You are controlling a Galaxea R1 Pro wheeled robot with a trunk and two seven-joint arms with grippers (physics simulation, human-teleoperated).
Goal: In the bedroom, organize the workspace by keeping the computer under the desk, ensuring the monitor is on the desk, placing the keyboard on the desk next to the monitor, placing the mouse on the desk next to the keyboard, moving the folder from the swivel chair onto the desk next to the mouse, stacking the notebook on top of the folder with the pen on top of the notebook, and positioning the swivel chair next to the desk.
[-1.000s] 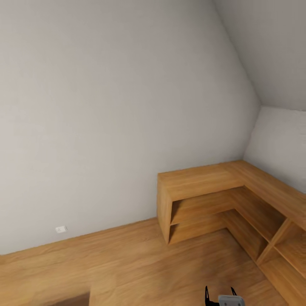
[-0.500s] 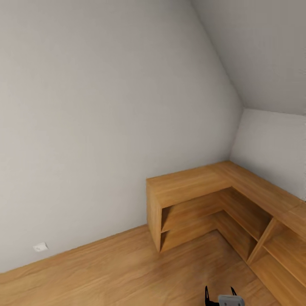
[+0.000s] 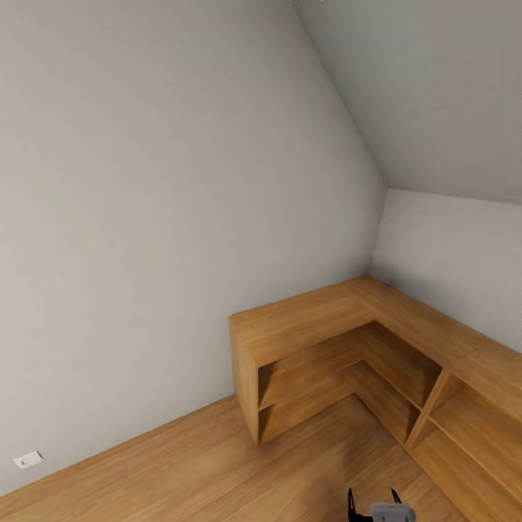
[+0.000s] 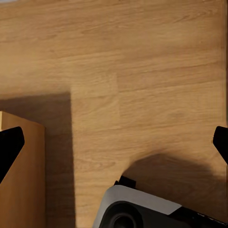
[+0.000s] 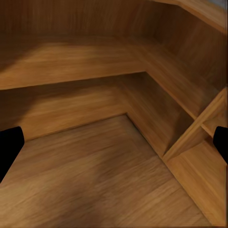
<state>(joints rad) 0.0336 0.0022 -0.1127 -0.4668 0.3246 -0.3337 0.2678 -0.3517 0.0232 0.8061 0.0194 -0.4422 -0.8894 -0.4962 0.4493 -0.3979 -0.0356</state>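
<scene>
Grey walls (image 3: pixel 167 217) take up most of what's in front of me, meeting a sloped ceiling (image 3: pixel 435 87) at about one o'clock. No writing or label shows on either.

Below them a wood floor (image 3: pixel 217 471) runs from seven o'clock across to five o'clock. In the left wrist view the same planks carry a dark shadow.

An L-shaped light-wood cabinet (image 3: pixel 312 319) sits in the corner at four o'clock, its open shelves turning the corner and running off toward three o'clock. It bears no brand or lettering, and its shelves hold nothing I can make out. The right wrist view looks straight into that inner corner.

None of the task's things, desk included, can be seen from here.

At five o'clock, at the lower edge of the head view, the right gripper (image 3: pixel 372 500) shows two black tips above a grey body. In the right wrist view its fingertips (image 5: pixel 9 147) stand at opposite edges, wide apart, with nothing between them.

The left gripper (image 4: pixel 114 142) is likewise spread, its fingertips (image 4: pixel 10 145) far apart over bare floor, empty.

Smallest is a white wall outlet (image 3: pixel 27 460) at eight o'clock, low on the wall; any marking on it is too small to read.
</scene>
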